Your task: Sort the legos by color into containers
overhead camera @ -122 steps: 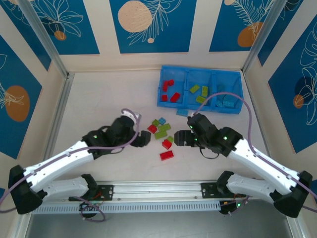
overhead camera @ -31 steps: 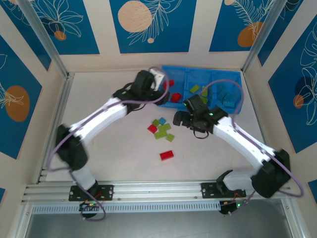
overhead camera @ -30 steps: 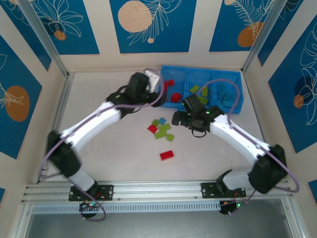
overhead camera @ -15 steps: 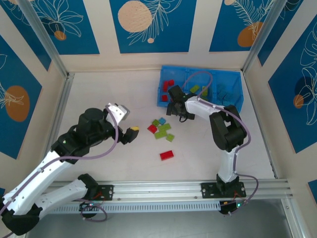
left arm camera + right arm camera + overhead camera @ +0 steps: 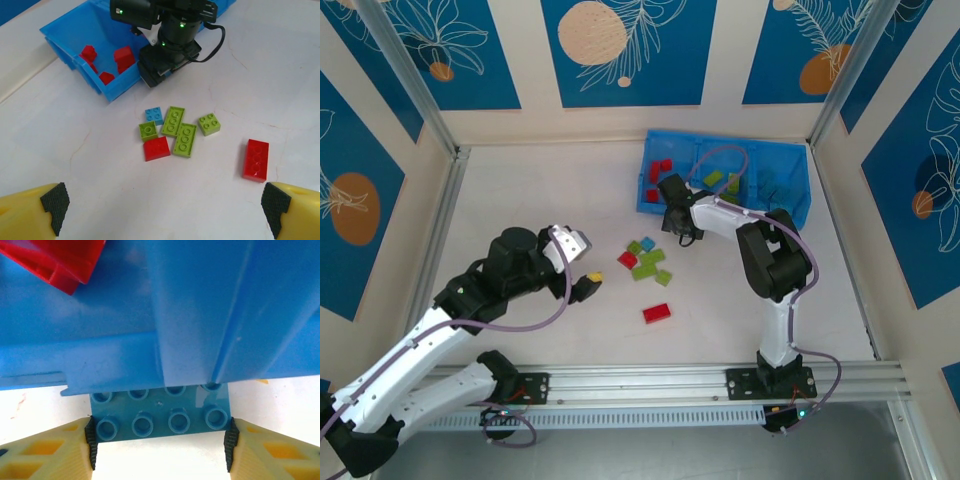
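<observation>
The bright-blue bin (image 5: 730,141) stands at the back right, with red legos (image 5: 660,171) in its left compartment, green ones (image 5: 713,180) in the middle and light-blue ones (image 5: 781,197) on the right. My right gripper (image 5: 673,222) is down at the bin's front wall (image 5: 200,300), closing on a light-blue eight-stud lego (image 5: 160,421) that lies partly under that wall. My left gripper (image 5: 588,282) hovers wide open and empty left of the loose pile. That pile holds a red square (image 5: 157,148), two long green legos (image 5: 184,139), two green squares (image 5: 209,124) and a small blue one (image 5: 154,115).
A long red lego (image 5: 656,313) lies alone nearer the bases, also seen as a long red lego (image 5: 255,159) in the left wrist view. A red lego (image 5: 55,260) shows inside the bin above the right fingers. Metal frame posts and patterned walls ring the table.
My left arm has pulled back from the bin's left compartment to the near left, gripper open. My right gripper has moved down from the pile's edge to the bin's front wall.
</observation>
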Controlling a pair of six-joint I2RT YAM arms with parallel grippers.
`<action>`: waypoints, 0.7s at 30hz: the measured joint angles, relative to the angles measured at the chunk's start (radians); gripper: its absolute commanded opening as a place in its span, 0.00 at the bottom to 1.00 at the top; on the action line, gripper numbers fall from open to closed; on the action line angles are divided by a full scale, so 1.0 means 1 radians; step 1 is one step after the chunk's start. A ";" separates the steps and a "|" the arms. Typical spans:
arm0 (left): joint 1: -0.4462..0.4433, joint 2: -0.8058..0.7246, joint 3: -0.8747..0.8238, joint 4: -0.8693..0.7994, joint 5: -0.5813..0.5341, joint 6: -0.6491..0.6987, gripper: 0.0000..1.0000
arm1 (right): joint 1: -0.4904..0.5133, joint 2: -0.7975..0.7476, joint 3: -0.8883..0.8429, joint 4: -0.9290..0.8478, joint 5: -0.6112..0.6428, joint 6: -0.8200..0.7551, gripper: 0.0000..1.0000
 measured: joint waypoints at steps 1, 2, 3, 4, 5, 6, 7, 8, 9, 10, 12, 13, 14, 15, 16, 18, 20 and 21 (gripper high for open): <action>0.000 0.000 -0.001 0.000 0.004 0.000 1.00 | 0.001 -0.002 -0.003 0.003 0.003 0.004 0.59; 0.000 -0.001 -0.002 0.001 0.007 0.000 1.00 | 0.005 -0.003 -0.006 0.005 0.007 0.007 0.59; 0.000 -0.002 -0.002 0.002 0.013 0.001 1.00 | 0.011 -0.006 -0.012 0.011 0.012 0.009 0.59; 0.000 -0.004 -0.003 0.003 0.015 0.001 1.00 | 0.016 -0.013 -0.022 0.016 0.016 0.012 0.59; 0.000 -0.005 -0.003 0.005 0.018 0.003 1.00 | 0.020 -0.020 -0.032 0.018 0.021 0.015 0.58; 0.000 -0.008 -0.003 0.007 0.019 0.004 1.00 | 0.028 -0.034 -0.051 0.019 0.024 0.021 0.58; 0.000 -0.008 -0.003 0.007 0.021 0.005 1.00 | 0.039 -0.050 -0.074 0.015 0.029 0.027 0.58; 0.000 -0.009 -0.003 0.007 0.021 0.007 1.00 | 0.049 -0.063 -0.093 0.010 0.029 0.033 0.58; 0.000 -0.010 -0.003 0.007 0.021 0.008 1.00 | 0.062 -0.081 -0.120 0.006 0.030 0.039 0.58; 0.000 -0.010 -0.003 0.007 0.021 0.009 1.00 | 0.077 -0.101 -0.147 0.001 0.030 0.047 0.58; 0.000 -0.011 -0.003 0.008 0.021 0.015 1.00 | 0.105 -0.145 -0.192 -0.013 0.033 0.061 0.58; 0.000 -0.011 -0.003 0.008 0.021 0.015 1.00 | 0.119 -0.170 -0.211 -0.018 0.035 0.069 0.60; 0.000 -0.011 -0.003 0.008 0.021 0.016 1.00 | 0.128 -0.188 -0.223 -0.024 0.037 0.076 0.62; 0.000 -0.011 -0.003 0.008 0.021 0.016 1.00 | 0.139 -0.210 -0.231 -0.037 0.037 0.088 0.67; 0.000 -0.011 -0.003 0.008 0.021 0.018 1.00 | 0.145 -0.229 -0.237 -0.043 0.039 0.102 0.74; 0.000 -0.011 -0.004 0.008 0.021 0.018 1.00 | 0.141 -0.261 -0.249 -0.056 0.043 0.117 0.91; 0.000 -0.011 -0.004 0.008 0.021 0.018 1.00 | 0.123 -0.293 -0.268 -0.074 0.048 0.134 0.99; 0.000 -0.011 -0.005 0.008 0.021 0.018 1.00 | 0.106 -0.314 -0.282 -0.088 0.048 0.149 1.00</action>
